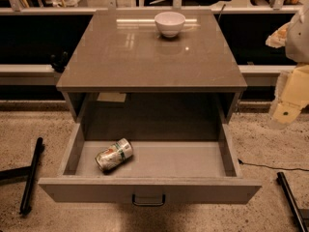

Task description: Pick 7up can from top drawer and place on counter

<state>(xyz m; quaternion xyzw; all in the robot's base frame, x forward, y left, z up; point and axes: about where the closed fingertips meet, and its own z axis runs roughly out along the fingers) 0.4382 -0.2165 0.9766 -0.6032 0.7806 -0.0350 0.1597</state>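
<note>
Presently the can (114,154) lies on its side in the left half of the open drawer (203,190), towards the front and clear of the walls. I judge it light, thin-walled and already dented: it will crush under a hard squeeze and may roll, so I would take it across the middle of its body. The gripper (287,111) sits at the right edge of view, outside the drawer, well apart from the can. It is released, not clenched. The counter (145,62) carries a white bowl (170,23) at the back.
</note>
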